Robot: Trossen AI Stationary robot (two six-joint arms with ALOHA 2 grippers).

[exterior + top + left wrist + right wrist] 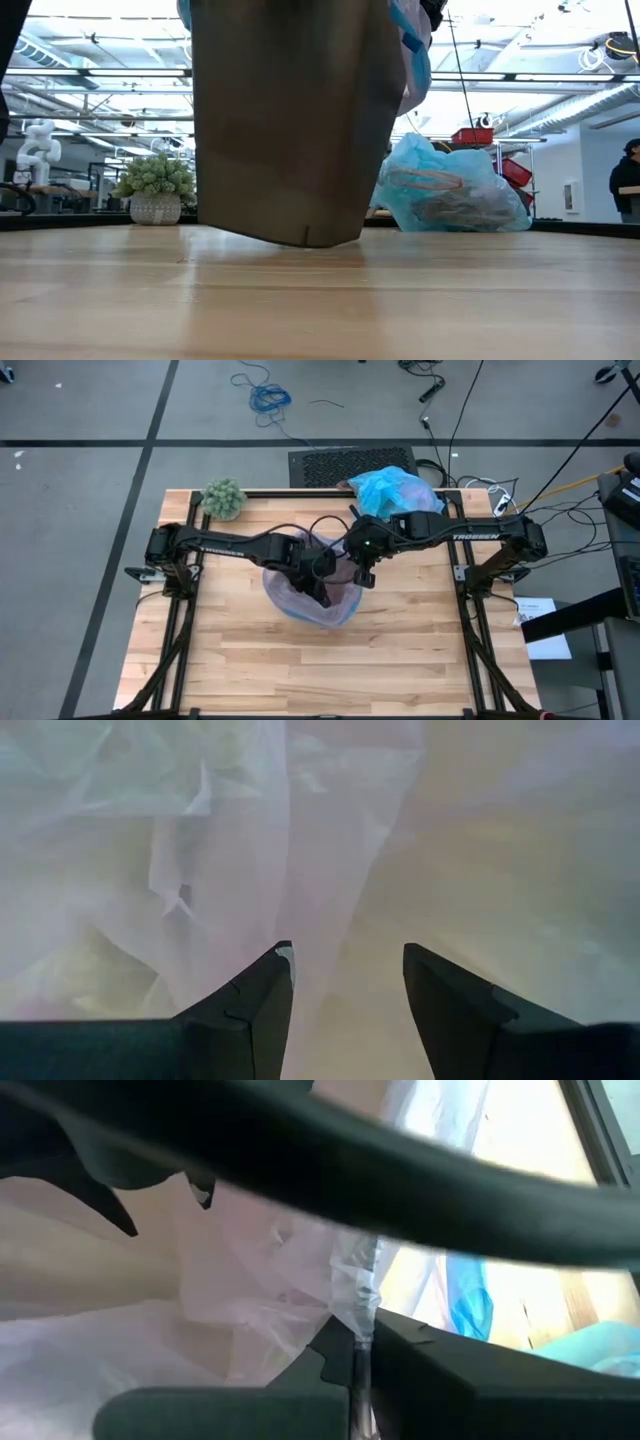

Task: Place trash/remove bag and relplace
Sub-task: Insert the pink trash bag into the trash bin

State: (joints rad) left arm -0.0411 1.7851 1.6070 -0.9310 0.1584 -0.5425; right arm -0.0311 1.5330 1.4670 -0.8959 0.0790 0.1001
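I note relining underway: right hand (355,1365) pinches pink bag (300,600)'s rim; left hand (345,990), released inside, must spread it.

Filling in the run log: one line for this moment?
left hand open inside pink bag | right hand shut on pink bag rim | blue bag set aside

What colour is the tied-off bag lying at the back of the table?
Translucent light blue bag, with dark contents showing through; the low view shows it best.
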